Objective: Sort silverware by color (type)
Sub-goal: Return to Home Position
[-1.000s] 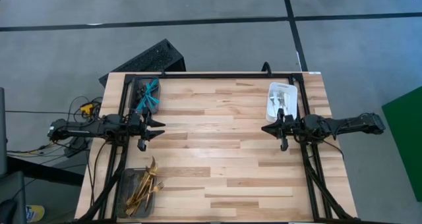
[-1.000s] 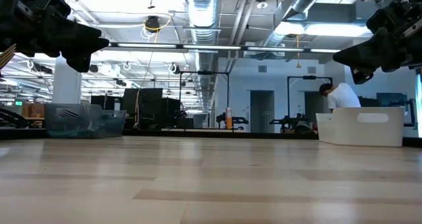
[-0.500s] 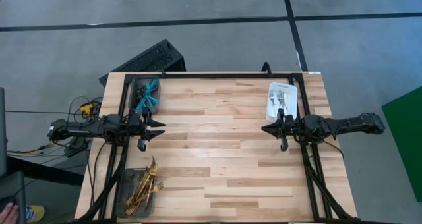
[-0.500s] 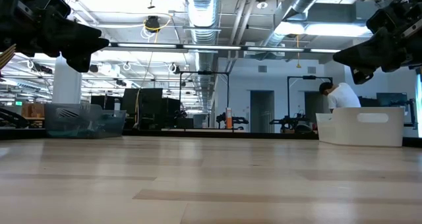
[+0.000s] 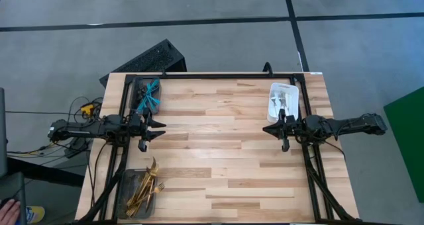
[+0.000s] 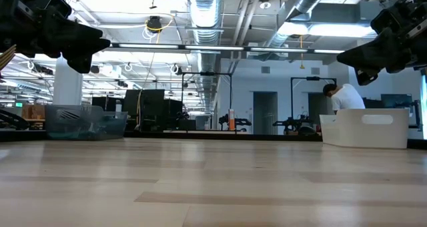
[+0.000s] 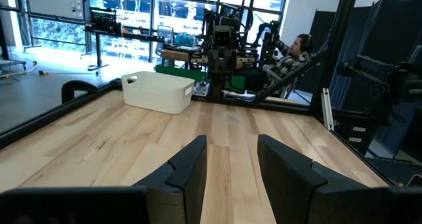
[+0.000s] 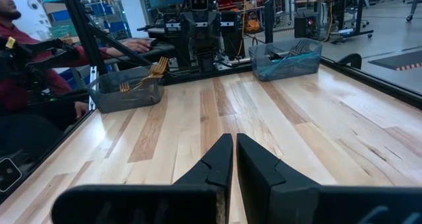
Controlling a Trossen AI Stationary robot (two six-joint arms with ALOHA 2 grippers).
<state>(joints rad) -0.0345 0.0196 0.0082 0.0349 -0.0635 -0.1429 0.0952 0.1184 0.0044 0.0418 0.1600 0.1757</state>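
The turquoise-handled silverware (image 5: 150, 96) lies in a grey tray (image 5: 138, 100) at the table's far left. The gold silverware (image 5: 146, 184) lies in a grey tray (image 5: 126, 202) at the near left, with some ends sticking out over its rim. The silver silverware (image 5: 283, 100) lies in a white tray (image 5: 293, 106) at the far right. My left gripper (image 5: 161, 129) hovers open and empty above the left side of the table, pointing right. My right gripper (image 5: 265, 128) hovers shut and empty at the right side, pointing left.
The bare wooden table top (image 5: 218, 139) lies between the two grippers. A black frame (image 5: 212, 76) runs along the far edge. A person sits beyond the table's right edge (image 7: 293, 49), and another beyond its left edge (image 8: 20, 46), with a hand near the gold tray (image 8: 125, 92).
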